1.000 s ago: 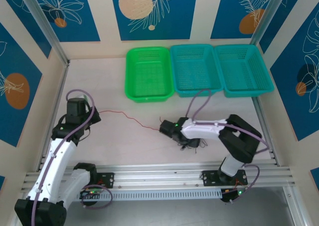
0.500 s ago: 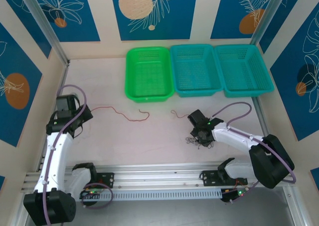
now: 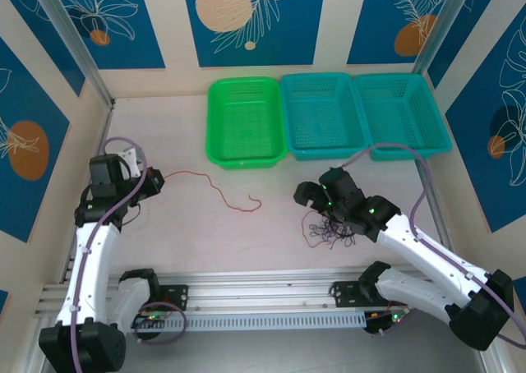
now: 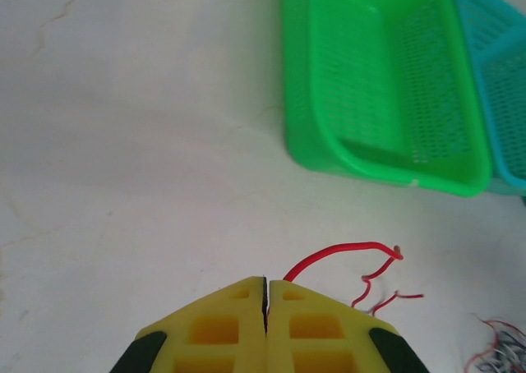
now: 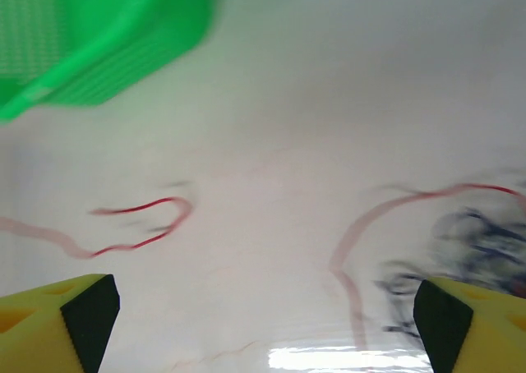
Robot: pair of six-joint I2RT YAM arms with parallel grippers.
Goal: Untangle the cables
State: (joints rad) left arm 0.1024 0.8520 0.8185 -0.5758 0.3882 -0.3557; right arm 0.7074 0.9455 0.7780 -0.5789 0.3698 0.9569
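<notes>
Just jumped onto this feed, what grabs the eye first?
A single red cable snakes across left of centre, one end pinched in the shut left hand. To its right, a dark tangle of cables lies close beside the wide-open right hand.

Bright even light, soft shadows; right wrist view motion-blurred (glare on table [image 5: 329,358])

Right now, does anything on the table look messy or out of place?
Yes: a dark tangle of cables sits bunched beside the open right end effector, with one reddish loop straggling out. A single red cable trails kinked from the shut left end effector. Nothing looks broken.
</notes>
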